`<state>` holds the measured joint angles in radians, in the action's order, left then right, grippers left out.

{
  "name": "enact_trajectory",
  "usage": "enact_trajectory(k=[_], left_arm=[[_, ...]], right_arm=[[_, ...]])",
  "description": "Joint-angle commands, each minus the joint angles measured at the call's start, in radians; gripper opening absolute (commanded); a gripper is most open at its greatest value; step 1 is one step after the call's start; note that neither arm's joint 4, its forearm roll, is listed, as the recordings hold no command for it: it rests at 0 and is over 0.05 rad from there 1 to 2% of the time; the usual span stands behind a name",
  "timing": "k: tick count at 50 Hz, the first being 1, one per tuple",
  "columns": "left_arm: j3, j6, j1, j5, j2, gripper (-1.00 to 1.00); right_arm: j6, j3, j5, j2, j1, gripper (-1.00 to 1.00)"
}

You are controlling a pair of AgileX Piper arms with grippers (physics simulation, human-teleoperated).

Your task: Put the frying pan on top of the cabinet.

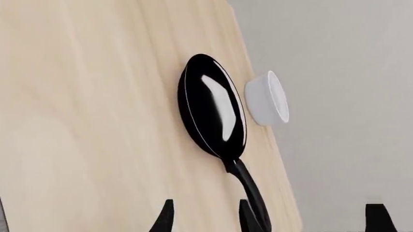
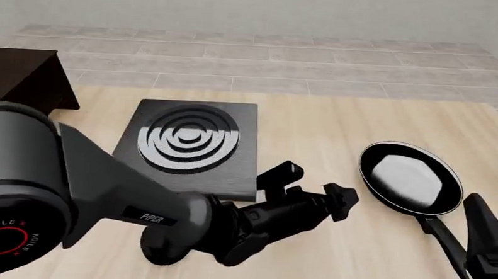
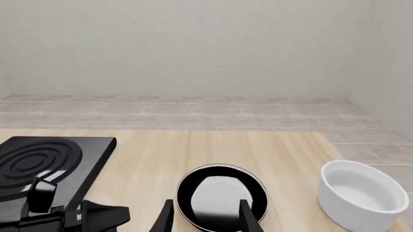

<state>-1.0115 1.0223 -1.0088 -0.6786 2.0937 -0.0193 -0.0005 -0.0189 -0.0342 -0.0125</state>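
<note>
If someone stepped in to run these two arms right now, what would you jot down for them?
Left gripper: open, holding nothing, hanging over the table beside the stove plate.
Right gripper: open, holding nothing, near the pan's handle.
Frying pan: flat on the table at the right, a white bowl next to it.
Cabinet: far left, top bare where visible.
Done: nothing yet.
Left: grab the handle, lift, carry the pan across, set it on the cabinet.

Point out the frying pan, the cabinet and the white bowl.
frying pan (image 2: 410, 178): front view, inside of the pan.
cabinet (image 2: 20, 76): front view, its dark side.
white bowl (image 3: 362, 193): right wrist view, its inside.
</note>
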Motion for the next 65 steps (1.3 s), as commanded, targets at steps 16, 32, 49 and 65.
enact_trajectory(k=[16,32,49,65], left_arm=[[-0.105,-0.023,-0.012,0.102,0.066,1.00],[-0.148,-0.022,-0.041,0.130,0.088,1.00],[-0.207,-0.026,-0.081,0.169,0.129,1.00],[-0.264,-0.024,-0.119,0.184,0.157,1.00]], right_arm=[[-0.002,0.000,-0.001,-0.002,0.001,1.00],[0.004,0.000,-0.010,-0.012,-0.001,1.00],[0.005,0.000,-0.037,-0.043,-0.002,1.00],[0.002,0.000,-0.042,-0.049,-0.001,1.00]])
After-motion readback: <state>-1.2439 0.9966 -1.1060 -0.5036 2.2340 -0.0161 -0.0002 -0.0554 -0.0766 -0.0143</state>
